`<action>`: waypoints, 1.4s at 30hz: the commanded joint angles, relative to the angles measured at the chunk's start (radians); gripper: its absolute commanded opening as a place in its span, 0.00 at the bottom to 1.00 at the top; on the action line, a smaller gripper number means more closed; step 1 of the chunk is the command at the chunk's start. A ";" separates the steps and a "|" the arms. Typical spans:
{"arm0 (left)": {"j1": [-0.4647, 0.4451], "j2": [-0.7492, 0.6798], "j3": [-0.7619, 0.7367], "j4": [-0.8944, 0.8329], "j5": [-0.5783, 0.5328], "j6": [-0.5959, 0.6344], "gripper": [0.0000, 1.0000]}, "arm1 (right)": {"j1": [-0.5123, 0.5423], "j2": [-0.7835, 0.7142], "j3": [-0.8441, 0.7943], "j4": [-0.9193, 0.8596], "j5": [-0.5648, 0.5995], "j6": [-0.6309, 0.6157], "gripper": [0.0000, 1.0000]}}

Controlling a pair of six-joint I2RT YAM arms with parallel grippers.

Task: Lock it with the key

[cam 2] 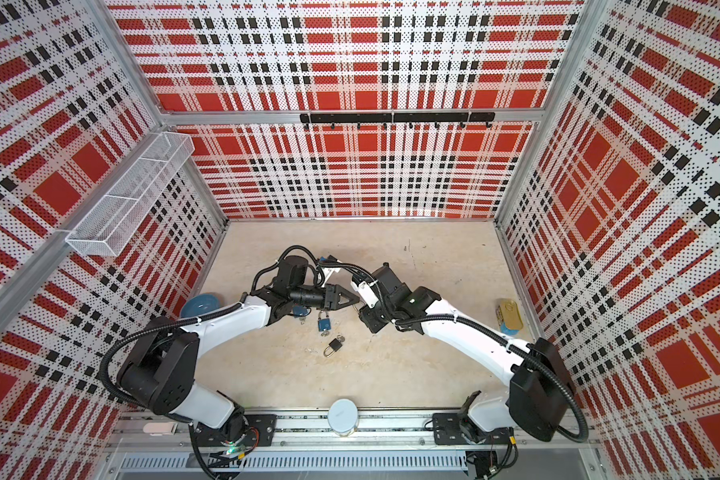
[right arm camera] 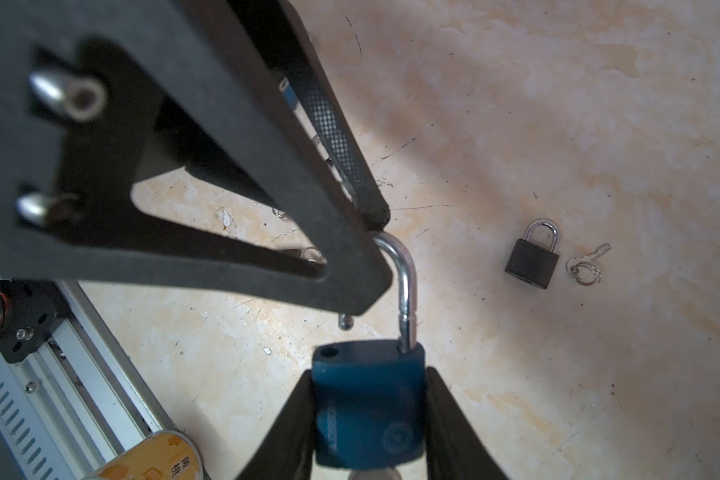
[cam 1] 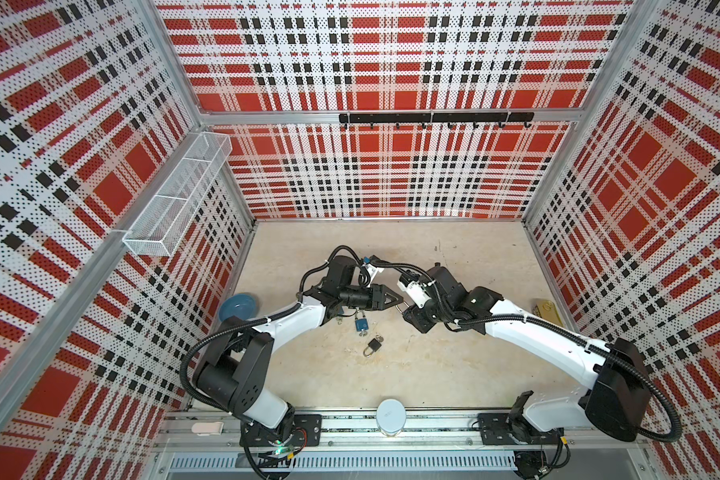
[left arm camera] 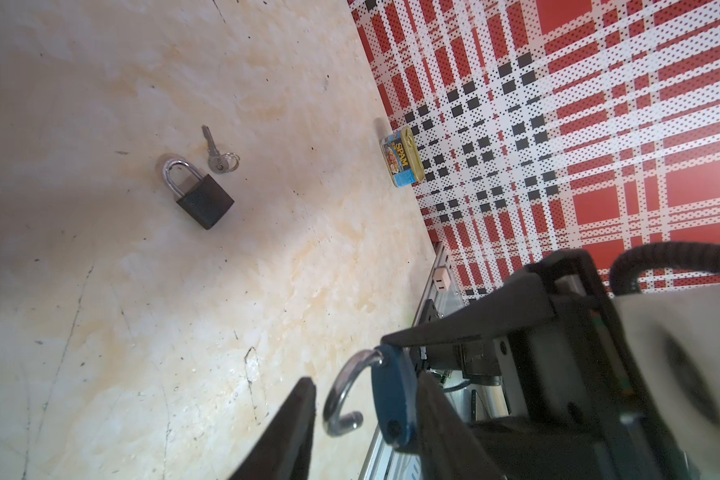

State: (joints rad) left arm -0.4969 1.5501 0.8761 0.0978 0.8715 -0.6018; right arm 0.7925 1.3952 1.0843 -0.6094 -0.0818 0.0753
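Note:
My right gripper (right arm camera: pixel 368 376) is shut on the body of a blue padlock (right arm camera: pixel 368 407), held above the table between the two arms. Its silver shackle (right arm camera: pixel 408 282) stands open, the free end just off its hole. A silvery piece shows under the body; I cannot tell whether it is the key. My left gripper (left arm camera: pixel 368 384) is open, its jaws either side of the shackle (left arm camera: pixel 337 395), and one finger (left arm camera: pixel 300 419) stands clear of it. In both top views the grippers (cam 1: pixel 400 301) (cam 2: pixel 357 300) meet at mid-table. A loose key (left arm camera: pixel 213 145) lies beside a shut black padlock (left arm camera: pixel 202 195).
A second blue padlock (cam 1: pixel 360 323) lies under the left gripper, near the black padlock (cam 1: pixel 373 345). A Spam can (cam 1: pixel 547 311) stands by the right wall, a blue bowl (cam 1: pixel 238 305) by the left wall, and a white cylinder (cam 1: pixel 391 415) at the front edge. A wire basket (cam 1: pixel 175 195) hangs on the left wall.

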 commanded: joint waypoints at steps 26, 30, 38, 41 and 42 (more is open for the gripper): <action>-0.022 0.040 0.027 0.029 0.037 -0.006 0.18 | 0.005 -0.029 0.036 0.024 -0.007 -0.003 0.16; -0.023 0.041 0.030 0.031 0.035 -0.010 0.00 | 0.006 -0.030 0.034 0.029 -0.013 0.000 0.17; -0.023 0.004 0.020 0.076 0.008 -0.049 0.00 | 0.007 -0.044 0.012 0.069 -0.026 0.019 0.25; -0.020 -0.024 0.001 0.111 -0.027 -0.075 0.00 | 0.003 -0.053 0.007 0.090 -0.024 0.032 0.49; -0.019 -0.036 -0.007 0.129 -0.038 -0.090 0.00 | -0.002 -0.060 0.005 0.098 -0.036 0.037 0.51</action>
State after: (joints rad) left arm -0.5159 1.5620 0.8841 0.1360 0.8848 -0.6533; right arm 0.7898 1.3891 1.0866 -0.5980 -0.0788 0.0994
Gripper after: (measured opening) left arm 0.076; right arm 0.492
